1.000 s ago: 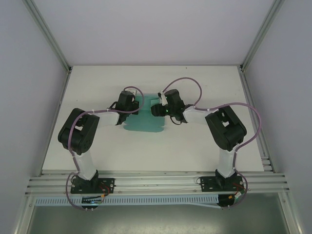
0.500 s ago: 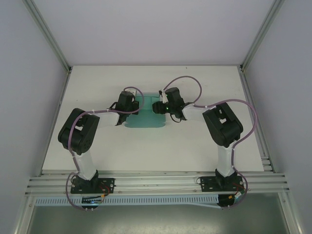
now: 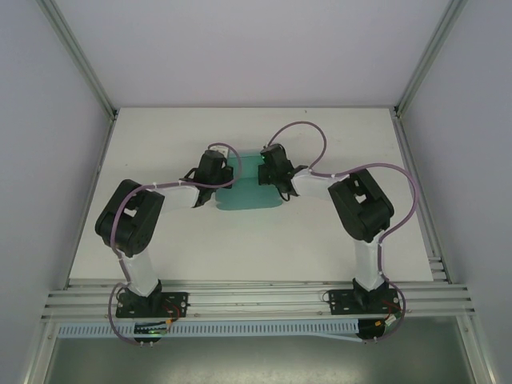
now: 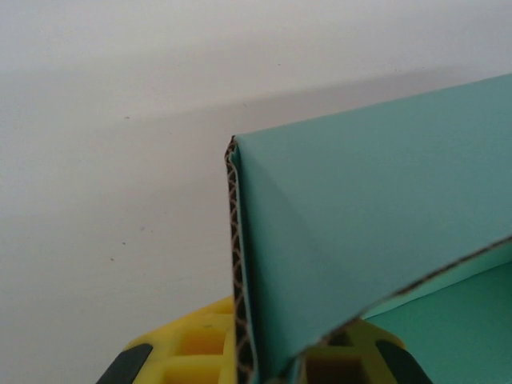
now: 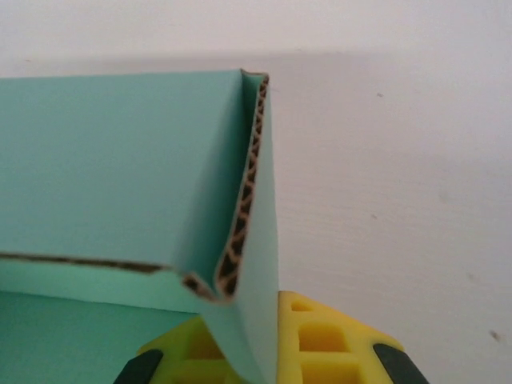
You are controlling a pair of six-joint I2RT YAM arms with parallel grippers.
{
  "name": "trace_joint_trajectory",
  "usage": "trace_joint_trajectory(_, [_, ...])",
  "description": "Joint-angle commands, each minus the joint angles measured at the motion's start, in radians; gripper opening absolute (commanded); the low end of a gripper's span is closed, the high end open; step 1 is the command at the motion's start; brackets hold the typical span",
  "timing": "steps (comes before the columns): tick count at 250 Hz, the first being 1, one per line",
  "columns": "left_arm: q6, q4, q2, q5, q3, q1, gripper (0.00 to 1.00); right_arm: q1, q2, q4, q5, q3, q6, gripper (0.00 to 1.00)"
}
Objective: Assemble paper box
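Our left end effector [image 3: 220, 173] is clenched on the paper box [image 3: 250, 190], and our right end effector [image 3: 264, 171] is clenched on it too, from the opposite side. From the top camera we see the teal-green card lying on the white surface [image 3: 336, 152], a little beyond the middle and between our two wrists. Its flat near part, with rounded corners, spreads toward the arm bases. Both arms reach inward with elbows out, so the end effectors face each other across the card.

In the left wrist view, the left end effector [image 4: 262, 362] sits at the bottom edge. A raised wall of the paper box [image 4: 376, 224] runs up from between its yellow fingers [image 4: 192, 352]. The wall's brown corrugated edge stands upright on the left, and a second panel meets it at a fold.

In the right wrist view, the right end effector [image 5: 256, 352] pinches a doubled-over wall of the paper box [image 5: 120, 152] between its yellow fingers [image 5: 320, 336]. The corrugated edge there curves slightly. Bare surface [image 5: 400, 160] lies beyond the wall.
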Motion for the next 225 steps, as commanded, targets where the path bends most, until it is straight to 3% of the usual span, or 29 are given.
trace_joint_trajectory(1, [-0.021,-0.130,-0.034,-0.046,0.009,0.002,0.00,-0.048,0.011,-0.299,0.350,-0.017,0.078,0.00])
trace_joint_trajectory(73, [-0.083,-0.291,-0.049,-0.195,0.065,0.004,0.00,-0.049,0.068,-0.680,0.701,0.132,0.195,0.00])
trace_joint_trajectory(165, [-0.161,-0.418,-0.039,-0.223,0.116,0.003,0.00,-0.069,0.151,-0.966,0.950,0.240,0.448,0.00])
trace_joint_trajectory(199, [-0.161,-0.419,-0.054,-0.249,0.096,0.004,0.00,-0.085,0.124,-0.854,0.887,0.203,0.403,0.00])
trace_joint_trajectory(225, [-0.145,-0.388,-0.057,-0.194,0.092,0.005,0.00,-0.083,0.032,-0.513,0.755,0.068,0.234,0.00])
